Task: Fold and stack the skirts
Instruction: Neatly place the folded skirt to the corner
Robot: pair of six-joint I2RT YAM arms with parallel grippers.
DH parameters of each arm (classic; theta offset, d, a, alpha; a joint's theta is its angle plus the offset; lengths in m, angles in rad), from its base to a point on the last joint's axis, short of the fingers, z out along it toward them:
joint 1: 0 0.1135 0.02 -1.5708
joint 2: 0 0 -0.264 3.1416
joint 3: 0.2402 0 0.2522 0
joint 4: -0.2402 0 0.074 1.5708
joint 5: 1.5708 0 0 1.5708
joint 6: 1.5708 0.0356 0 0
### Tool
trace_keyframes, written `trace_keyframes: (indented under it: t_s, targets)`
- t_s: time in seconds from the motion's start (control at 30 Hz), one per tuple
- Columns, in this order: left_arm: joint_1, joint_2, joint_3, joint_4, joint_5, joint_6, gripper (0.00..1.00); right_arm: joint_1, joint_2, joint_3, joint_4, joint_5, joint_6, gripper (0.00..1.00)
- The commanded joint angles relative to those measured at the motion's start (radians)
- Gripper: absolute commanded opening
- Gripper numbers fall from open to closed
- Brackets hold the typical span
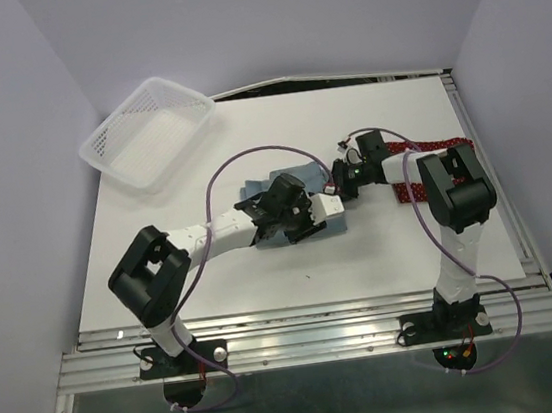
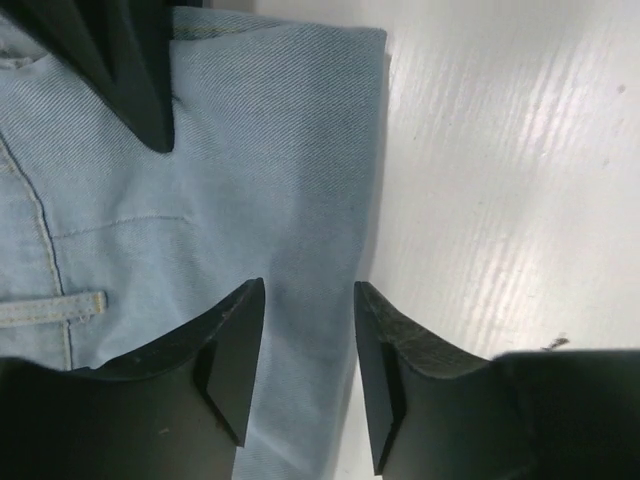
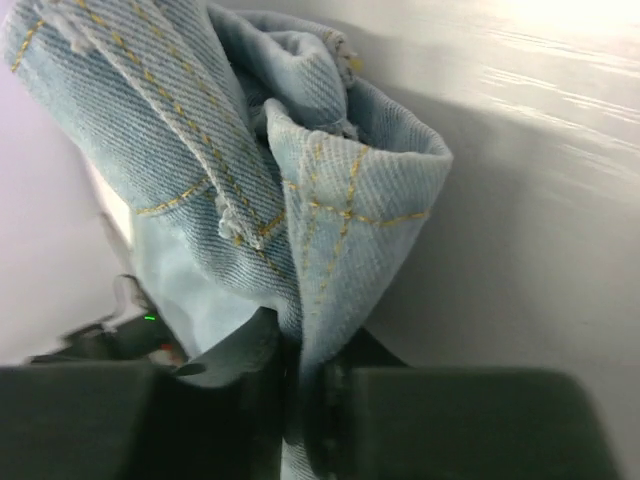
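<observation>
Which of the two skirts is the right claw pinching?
The light blue denim skirt, bunched in the right claw; the dark red dotted skirt lies ungripped under that arm.

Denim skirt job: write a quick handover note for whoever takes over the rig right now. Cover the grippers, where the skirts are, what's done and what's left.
Left gripper: open, over the denim skirt's flat edge, gripping nothing.
Right gripper: shut on a bunched part of the same skirt.
Denim skirt is in the middle of the table. The red dotted skirt lies at the right side, partly under the right arm, with no gripper on it.
Done: denim fold begun, not finished.
Left: finish it, stack both.
</observation>
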Motion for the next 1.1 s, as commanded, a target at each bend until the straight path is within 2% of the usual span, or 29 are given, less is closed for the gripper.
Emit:
trace_keyframes:
  t_s: [0.0, 0.03, 0.13, 0.2, 0.27, 0.37, 0.4, 0.73, 1.07]
  targets:
    - [0.035, -0.157, -0.005, 0.019, 0.021, -0.219, 0.55, 0.032, -0.07, 0.059, -0.15, 0.188, -0.213, 0.09]
    - [0.061, -0.208, -0.01, 0.005, 0.033, -0.327, 0.59, 0.032, -0.085, 0.094, -0.185, 0.235, -0.245, 0.06]
    - [0.217, -0.285, -0.043, -0.026, 0.079, -0.502, 0.61, 0.032, -0.127, 0.14, -0.308, 0.331, -0.371, 0.02]
    - [0.277, -0.303, -0.063, -0.052, 0.082, -0.576, 0.64, 0.032, -0.142, 0.154, -0.345, 0.392, -0.442, 0.02]
    - [0.332, -0.299, -0.083, -0.056, 0.035, -0.706, 0.63, 0.032, -0.157, 0.157, -0.377, 0.417, -0.488, 0.01]
    - [0.366, -0.233, -0.088, -0.072, 0.033, -0.784, 0.63, 0.032, -0.157, 0.157, -0.4, 0.438, -0.5, 0.01]
    - [0.389, -0.198, -0.094, -0.067, 0.007, -0.856, 0.63, 0.032, -0.151, 0.163, -0.408, 0.443, -0.499, 0.01]
    - [0.42, 0.008, -0.077, -0.015, 0.096, -1.015, 0.62, 0.032, -0.15, 0.197, -0.44, 0.484, -0.506, 0.01]
    - [0.4, 0.017, -0.194, 0.167, 0.196, -1.124, 0.66, 0.032, -0.131, 0.214, -0.463, 0.489, -0.519, 0.01]
